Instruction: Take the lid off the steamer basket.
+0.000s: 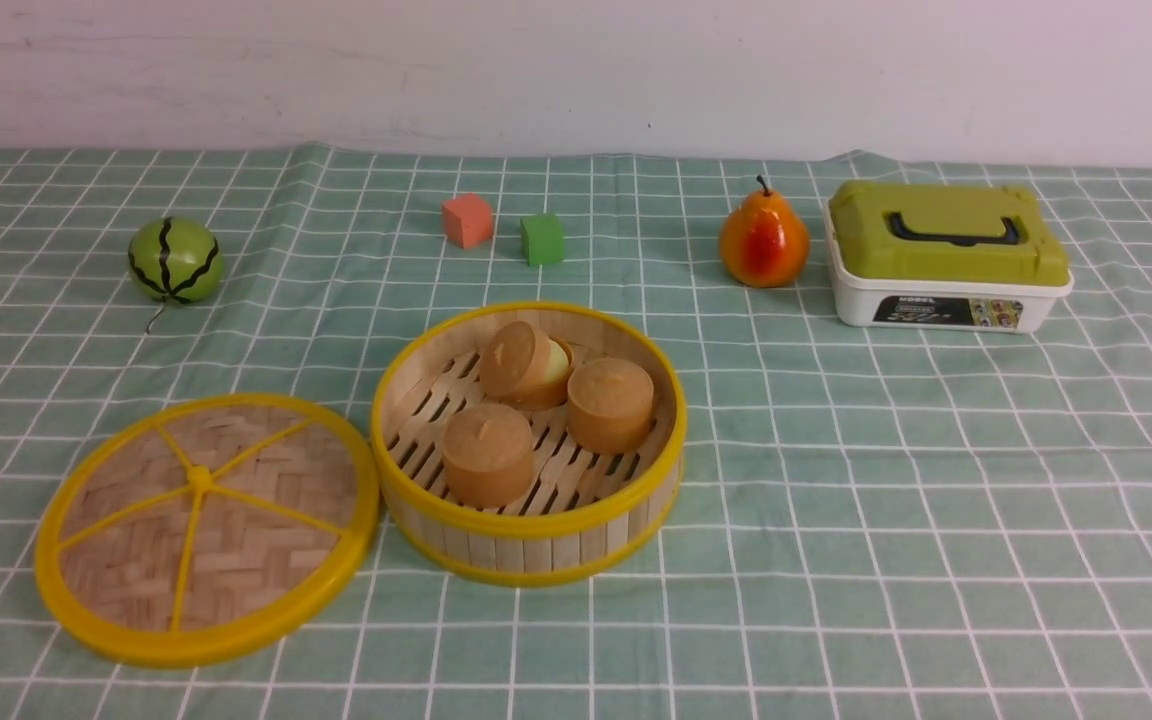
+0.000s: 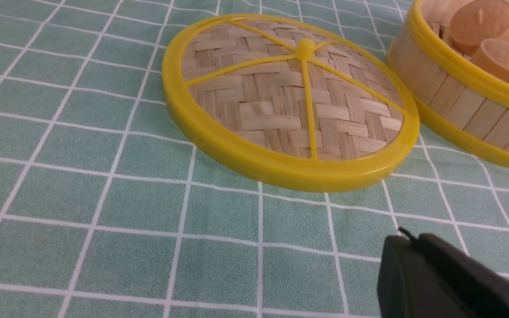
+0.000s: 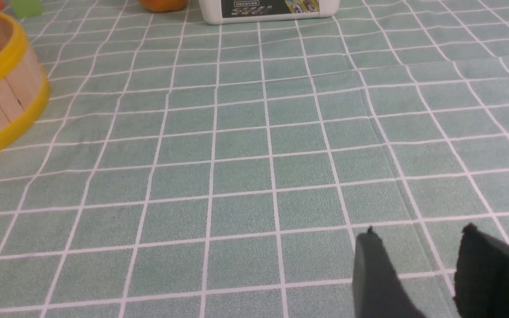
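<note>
The large flat round lid of woven tan bamboo, with a thick yellow rim, 5 yellow spokes and a small centre knob, lies flat on the counter, off the basket and just beside it on the robot's left; in the front view the 2 rims look to touch or nearly touch. In the left wrist view the herringbone weave shows plainly under the glossy spokes.

The round shallow steamer basket, with an upright wall of pale bamboo slats between yellow top and bottom rims, stands open near the centre of the counter. On its slatted floor sit 3 small tan cylindrical lidded pots, 2 shut and 1 with its lid tilted open.

The left pincer hangs low over the cloth near the lid, its dark fingers pressed together and empty. The right pincer has a clear gap between its 2 dark fingers and holds nothing.

Farther back stand a striped green ball, a salmon-pink cube, a green cube, an orange-red pear and a white rectangular box with an olive-green lid. A green cloth with a white grid covers the counter; a plain pale wall stands behind.
</note>
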`<control>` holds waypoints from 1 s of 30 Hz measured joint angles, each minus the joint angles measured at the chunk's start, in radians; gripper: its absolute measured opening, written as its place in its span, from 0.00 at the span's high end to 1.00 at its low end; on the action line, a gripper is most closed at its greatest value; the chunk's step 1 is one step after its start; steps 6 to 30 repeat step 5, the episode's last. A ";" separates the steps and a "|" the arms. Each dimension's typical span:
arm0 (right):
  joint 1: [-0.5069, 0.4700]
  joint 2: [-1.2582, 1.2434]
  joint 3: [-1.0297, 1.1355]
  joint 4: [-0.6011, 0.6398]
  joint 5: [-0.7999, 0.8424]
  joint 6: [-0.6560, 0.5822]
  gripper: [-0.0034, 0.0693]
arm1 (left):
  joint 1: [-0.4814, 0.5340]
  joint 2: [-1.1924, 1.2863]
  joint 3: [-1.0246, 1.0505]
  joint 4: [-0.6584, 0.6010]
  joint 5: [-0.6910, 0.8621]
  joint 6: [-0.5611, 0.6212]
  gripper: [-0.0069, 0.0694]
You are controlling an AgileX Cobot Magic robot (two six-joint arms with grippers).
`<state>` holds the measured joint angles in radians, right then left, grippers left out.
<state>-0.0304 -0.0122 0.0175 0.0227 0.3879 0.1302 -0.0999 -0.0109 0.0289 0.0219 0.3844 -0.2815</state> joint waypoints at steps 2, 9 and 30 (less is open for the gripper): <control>0.000 0.000 0.000 0.000 0.000 0.000 0.62 | 0.000 0.000 0.000 0.000 0.000 0.000 0.89; 0.000 0.000 0.000 0.000 0.000 0.000 0.62 | 0.000 0.000 0.000 0.000 0.000 0.000 0.88; 0.000 0.000 0.000 0.000 0.000 0.000 0.62 | 0.000 0.000 0.000 0.000 0.000 0.000 0.88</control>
